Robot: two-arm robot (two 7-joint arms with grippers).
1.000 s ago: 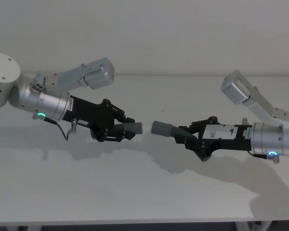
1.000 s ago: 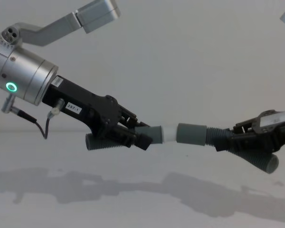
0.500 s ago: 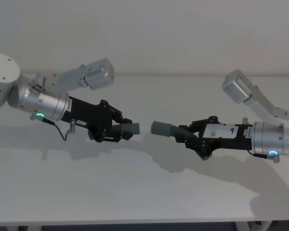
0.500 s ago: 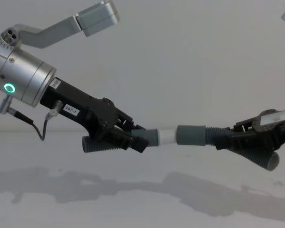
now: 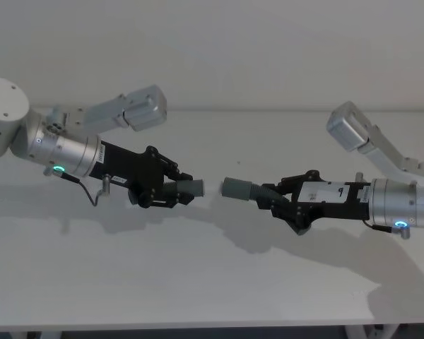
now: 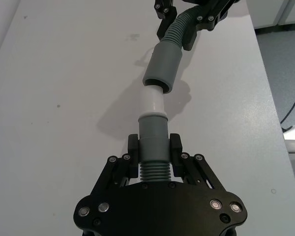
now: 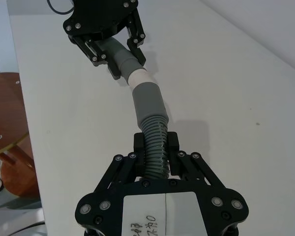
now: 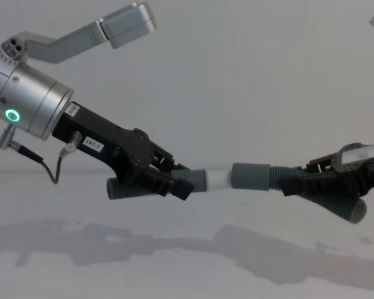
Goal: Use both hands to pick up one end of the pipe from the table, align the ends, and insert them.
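Note:
Both pieces of the pipe hang above the table (image 5: 198,282). My left gripper (image 5: 173,191) (image 8: 177,184) (image 6: 154,147) is shut on the smooth cuff of one dark grey piece (image 8: 134,189). Its grey cuff (image 6: 153,129) carries a narrower white tip (image 6: 152,101) (image 8: 219,179). My right gripper (image 5: 279,201) (image 7: 156,142) (image 8: 305,180) is shut on the ribbed part of the other piece (image 7: 155,130). The wider grey cuff (image 7: 147,101) (image 8: 250,176) of that piece faces the tip. The two ends stand in line, and the white tip reaches the mouth of the wider cuff.
The white table runs wide under both arms, with their shadows (image 5: 254,240) on it. A brown round stool (image 7: 7,123) stands on the floor beyond the table's edge. A grey floor (image 6: 285,59) shows past the same edge.
My left gripper has moved slightly to the left with its piece, so slightly more white tip shows. The right gripper has hardly moved.

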